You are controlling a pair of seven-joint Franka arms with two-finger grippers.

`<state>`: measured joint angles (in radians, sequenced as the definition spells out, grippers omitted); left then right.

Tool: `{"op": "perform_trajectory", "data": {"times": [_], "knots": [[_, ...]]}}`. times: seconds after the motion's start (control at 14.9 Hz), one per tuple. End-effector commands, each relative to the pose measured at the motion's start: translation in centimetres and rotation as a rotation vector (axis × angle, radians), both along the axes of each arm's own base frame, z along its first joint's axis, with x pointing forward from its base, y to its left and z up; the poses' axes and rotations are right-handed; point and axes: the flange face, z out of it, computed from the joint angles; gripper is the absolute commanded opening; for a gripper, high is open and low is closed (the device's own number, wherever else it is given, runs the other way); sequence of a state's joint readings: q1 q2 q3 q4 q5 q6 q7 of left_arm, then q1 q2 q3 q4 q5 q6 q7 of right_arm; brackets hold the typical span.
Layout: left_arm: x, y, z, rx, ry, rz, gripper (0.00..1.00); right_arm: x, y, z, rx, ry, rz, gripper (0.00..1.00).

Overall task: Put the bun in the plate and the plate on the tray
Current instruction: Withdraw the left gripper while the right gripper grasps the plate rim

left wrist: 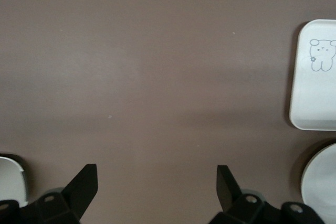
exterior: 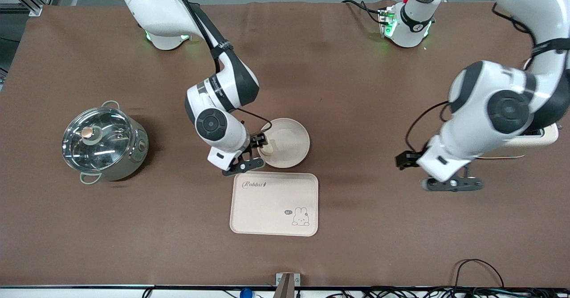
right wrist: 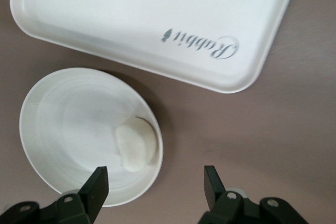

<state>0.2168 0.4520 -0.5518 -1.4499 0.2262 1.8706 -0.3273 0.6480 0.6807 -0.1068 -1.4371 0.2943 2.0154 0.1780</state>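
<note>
Right gripper (right wrist: 152,187) open over plate (right wrist: 63,124) rim, bun (right wrist: 135,142) in plate just beside its fingers, tray (right wrist: 131,19) nearby, left gripper (left wrist: 155,187) open, moving over bare table (left wrist: 157,66).

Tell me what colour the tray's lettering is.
Dark grey "Rabbit" script on the cream tray, clearest in the right wrist view.

The right gripper (exterior: 254,153), fingers spread, crowds the plate (exterior: 295,134) rim at frame centre. The tray (exterior: 274,204) just below lies bare. The pot (exterior: 104,143) stands well apart.
</note>
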Motion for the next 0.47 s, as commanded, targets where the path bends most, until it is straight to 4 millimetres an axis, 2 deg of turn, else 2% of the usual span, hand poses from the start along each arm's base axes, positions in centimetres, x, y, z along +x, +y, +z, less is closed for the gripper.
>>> {"op": "perform_trajectory", "data": {"times": [0.0,0.13,0.27,0.4], "knots": [[-1.8,1.6,4.3,0.006,-0.030,0.000,1.00,0.4,-0.5,-1.2,0.048,0.025,0.011,0.68],[-2.5,2.6,7.7,0.019,-0.086,0.024,1.00,0.5,-0.9,-2.0,0.045,0.031,0.024,0.61],[-3.5,4.2,9.9,0.028,-0.084,0.054,1.00,0.9,-1.7,-2.8,0.046,0.038,0.045,0.57],[-5.0,4.3,11.6,0.029,-0.055,0.062,1.00,0.7,-1.5,-3.7,0.039,0.050,0.049,0.57]]}}
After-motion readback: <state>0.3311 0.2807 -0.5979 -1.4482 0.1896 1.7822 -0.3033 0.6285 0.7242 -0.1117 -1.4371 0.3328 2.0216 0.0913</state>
